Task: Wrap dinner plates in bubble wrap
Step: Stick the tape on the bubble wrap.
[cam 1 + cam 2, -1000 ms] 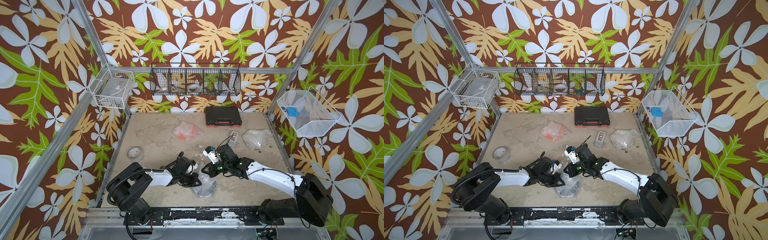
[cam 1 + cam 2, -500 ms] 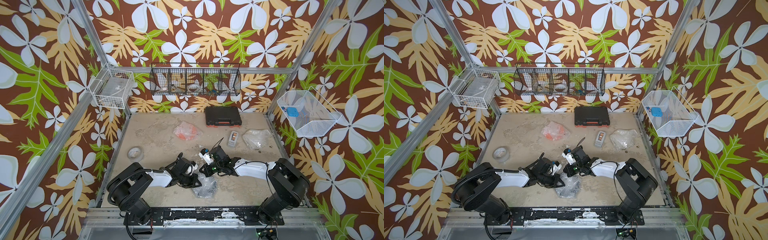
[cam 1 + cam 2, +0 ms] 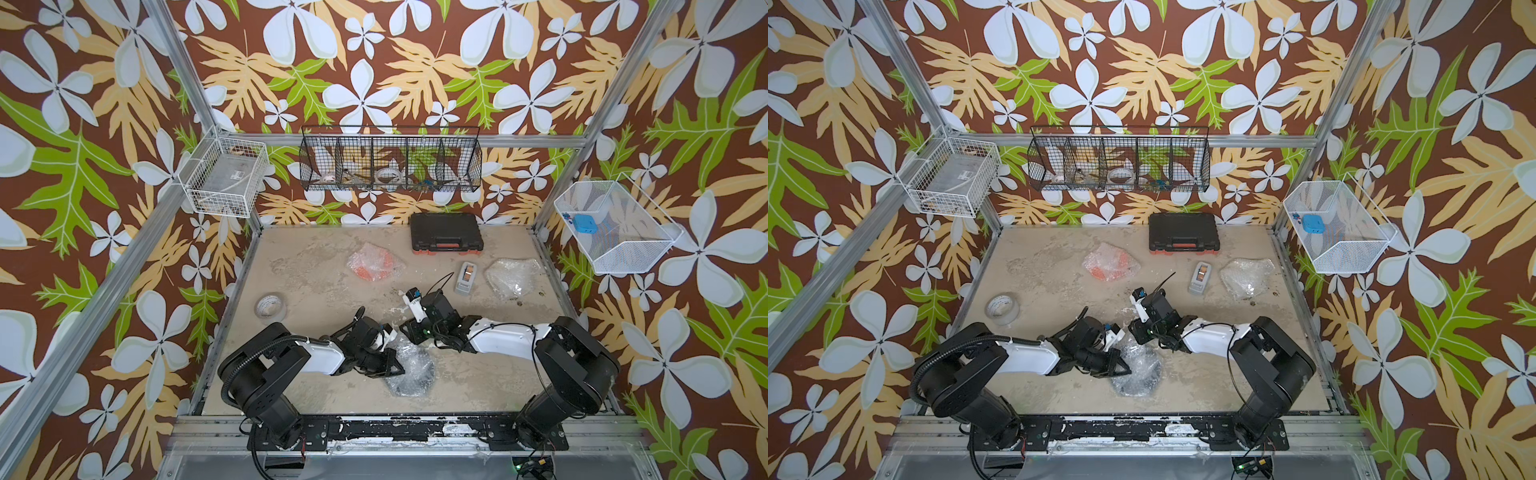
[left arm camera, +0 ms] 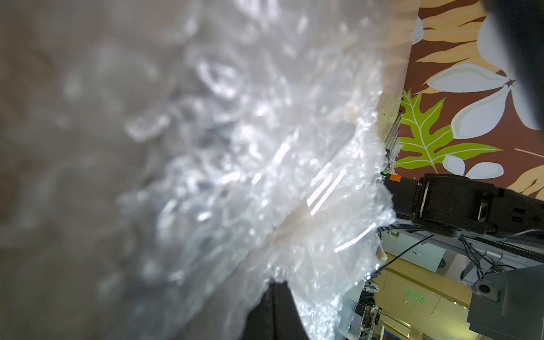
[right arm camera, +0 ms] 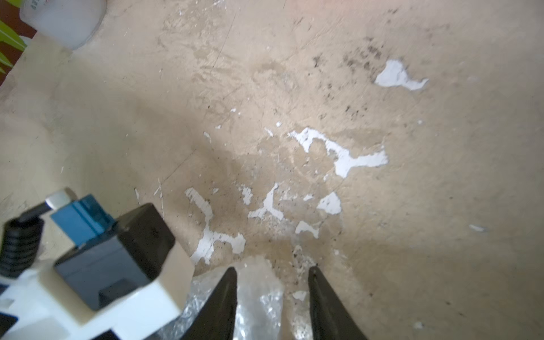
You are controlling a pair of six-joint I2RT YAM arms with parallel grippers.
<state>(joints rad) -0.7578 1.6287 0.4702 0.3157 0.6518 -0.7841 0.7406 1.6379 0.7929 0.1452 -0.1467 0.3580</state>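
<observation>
Three wrapped plates: we saw the black plate [image 3: 409, 384] in bubble wrap [image 3: 415, 361] at the counter's [image 3: 316, 282] front, with the orange plate [image 3: 363, 273] and a pale bundle [image 3: 513, 276] farther back.
Left hand [image 3: 392, 365]: clenched, tips against that wrap.
Right hand [image 5: 273, 294]: released, with a wrap corner between its fingers [image 5: 229, 297].

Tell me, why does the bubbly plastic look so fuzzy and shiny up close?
Left wrist view: the bubble wrap sits very near the lens, so it blurs, with bright glare streaks. Right wrist view: the table is sharper. In both top views: everything crisp, evenly lit, wrap only glinting.
</observation>
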